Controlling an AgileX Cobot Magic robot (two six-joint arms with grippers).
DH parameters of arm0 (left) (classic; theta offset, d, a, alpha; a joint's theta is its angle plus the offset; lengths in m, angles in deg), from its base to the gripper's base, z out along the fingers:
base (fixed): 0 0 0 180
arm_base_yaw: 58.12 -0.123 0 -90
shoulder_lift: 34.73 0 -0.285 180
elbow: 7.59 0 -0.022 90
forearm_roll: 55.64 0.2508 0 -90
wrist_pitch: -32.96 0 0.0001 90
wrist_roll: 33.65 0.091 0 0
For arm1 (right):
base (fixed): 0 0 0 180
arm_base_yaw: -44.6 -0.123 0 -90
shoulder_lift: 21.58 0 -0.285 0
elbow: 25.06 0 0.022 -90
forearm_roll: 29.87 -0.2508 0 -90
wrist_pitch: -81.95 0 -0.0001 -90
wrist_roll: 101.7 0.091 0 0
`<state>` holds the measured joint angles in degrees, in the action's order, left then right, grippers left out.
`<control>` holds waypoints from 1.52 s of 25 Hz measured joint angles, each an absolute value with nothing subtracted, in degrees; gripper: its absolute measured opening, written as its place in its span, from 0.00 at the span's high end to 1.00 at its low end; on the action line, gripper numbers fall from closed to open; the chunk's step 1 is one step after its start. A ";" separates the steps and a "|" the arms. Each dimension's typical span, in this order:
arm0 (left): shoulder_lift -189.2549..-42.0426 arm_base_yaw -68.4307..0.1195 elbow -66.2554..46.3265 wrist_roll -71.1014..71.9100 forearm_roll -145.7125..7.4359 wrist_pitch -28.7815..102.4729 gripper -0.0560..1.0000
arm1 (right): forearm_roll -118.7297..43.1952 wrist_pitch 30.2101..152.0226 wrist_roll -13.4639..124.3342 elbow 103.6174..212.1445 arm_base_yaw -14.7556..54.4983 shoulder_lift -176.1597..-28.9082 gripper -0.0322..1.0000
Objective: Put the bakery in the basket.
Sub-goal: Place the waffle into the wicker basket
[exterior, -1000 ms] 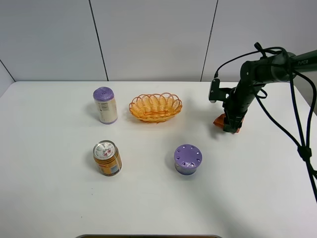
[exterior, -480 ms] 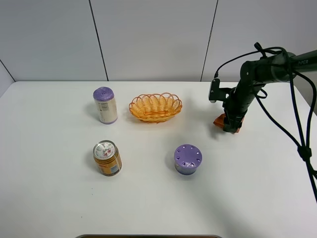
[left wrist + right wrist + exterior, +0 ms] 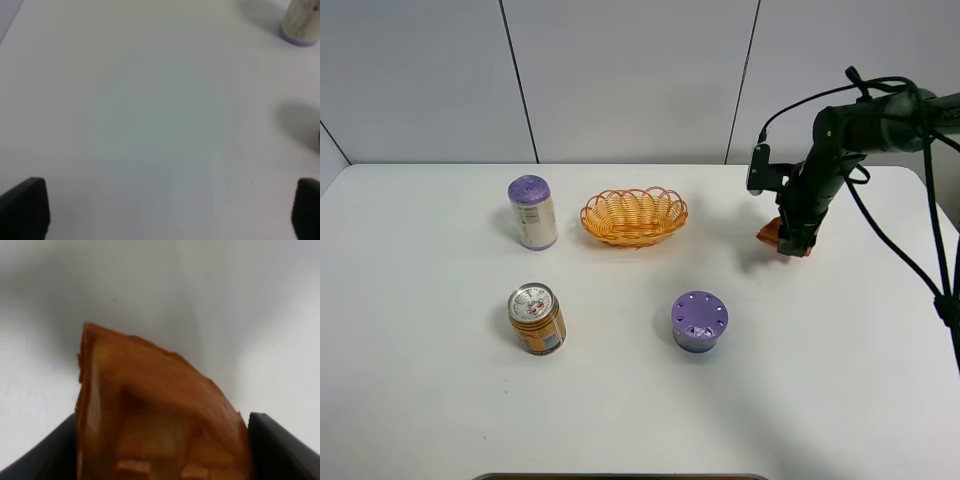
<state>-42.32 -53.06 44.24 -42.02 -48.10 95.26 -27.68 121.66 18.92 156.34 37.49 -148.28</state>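
Right gripper [image 3: 794,245] clamped on the bakery [image 3: 160,410]; fingers cropped in wrist view. From above only an orange corner pokes out beside it. Basket [image 3: 634,216] well apart, to its left.

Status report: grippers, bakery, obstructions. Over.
Left gripper open, empty. Right gripper shut on bakery, apparently just off the table. Basket empty; purple tin sits off the line to it.

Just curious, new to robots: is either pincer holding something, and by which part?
The right pincer grips the bakery by the sides of one end. The left pincer is open, holding nothing.
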 joint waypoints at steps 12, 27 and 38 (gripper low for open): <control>-42.32 -53.06 44.24 -42.02 -48.10 95.26 0.01 | -29.87 123.80 34.95 156.34 33.44 -133.54 0.36; -42.32 -53.06 44.24 -42.02 -48.10 95.26 0.01 | -41.23 101.32 56.09 156.29 17.46 -130.41 0.36; -42.32 -53.06 44.24 -42.02 -48.05 95.26 0.01 | -48.12 85.03 62.08 156.29 11.02 -141.60 0.36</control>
<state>-42.32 -53.06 44.24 -42.02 -48.05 95.26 -48.12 85.03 62.08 156.29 11.02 -141.60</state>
